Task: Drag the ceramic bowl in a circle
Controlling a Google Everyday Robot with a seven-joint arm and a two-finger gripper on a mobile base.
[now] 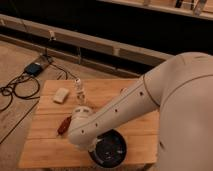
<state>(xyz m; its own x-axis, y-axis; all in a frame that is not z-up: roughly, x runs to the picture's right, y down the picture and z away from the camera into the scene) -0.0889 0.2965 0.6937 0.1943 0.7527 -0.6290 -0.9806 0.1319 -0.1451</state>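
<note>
The ceramic bowl [109, 151] is glossy black and round, and sits on the wooden table [50, 145] close to its front edge. My white arm reaches from the right down over the table. Its wrist covers the bowl's left rim. My gripper [95, 145] is at that rim, mostly hidden under the wrist, shut on the bowl's edge.
A red-handled object [64, 125] lies just left of the wrist. A small clear bottle [79, 91] and a pale block [61, 95] stand at the back left. Cables and a blue device [35, 68] lie on the floor to the left.
</note>
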